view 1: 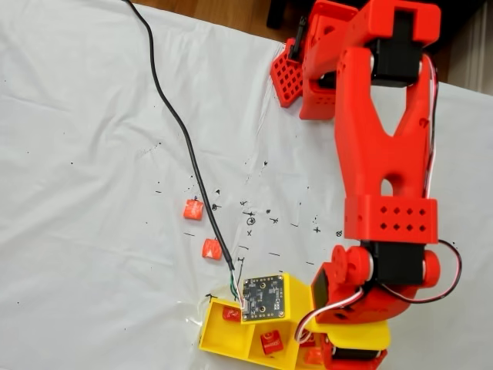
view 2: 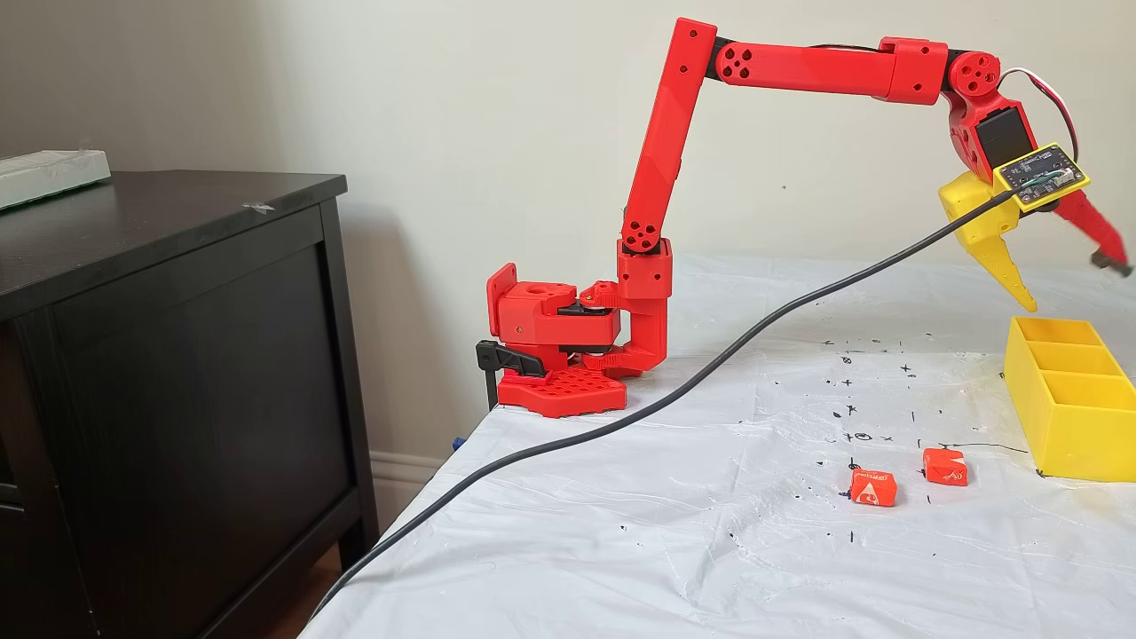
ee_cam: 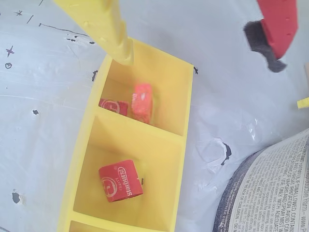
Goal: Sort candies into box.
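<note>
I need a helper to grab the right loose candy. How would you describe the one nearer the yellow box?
In a fixed view, start at the yellow box on the white sheet. Two orange-red candies lie loose beside it; take the nearer candy. Its wrapper looks crumpled and notched, while the other candy is a neat square.

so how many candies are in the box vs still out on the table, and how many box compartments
Candies in the box: 4, overhead view
Candies on the table: 2
Box compartments: 3
Total candies: 6
</note>
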You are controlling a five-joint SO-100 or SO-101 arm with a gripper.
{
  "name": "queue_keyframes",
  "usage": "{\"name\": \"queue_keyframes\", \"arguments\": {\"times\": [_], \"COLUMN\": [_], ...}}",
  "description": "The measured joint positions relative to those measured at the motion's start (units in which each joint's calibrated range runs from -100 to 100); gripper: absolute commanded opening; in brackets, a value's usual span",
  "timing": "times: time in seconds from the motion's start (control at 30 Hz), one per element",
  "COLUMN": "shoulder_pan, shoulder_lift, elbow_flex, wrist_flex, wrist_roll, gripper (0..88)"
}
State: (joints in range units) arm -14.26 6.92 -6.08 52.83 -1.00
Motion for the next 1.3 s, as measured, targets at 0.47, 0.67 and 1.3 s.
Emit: {"name": "queue_keyframes", "arguments": {"times": [0.47, 0.67, 1.3], "shoulder_pan": [0.00, 1.46, 23.97], "shoulder_lift": [0.00, -2.55, -15.87], "elbow_flex": [0.00, 3.24, 19.43], "wrist_flex": [0.47, 2.12, 6.20], "wrist_roll": [0.00, 0.54, 9.96], "gripper": [0.2, 0.2, 0.2]}}
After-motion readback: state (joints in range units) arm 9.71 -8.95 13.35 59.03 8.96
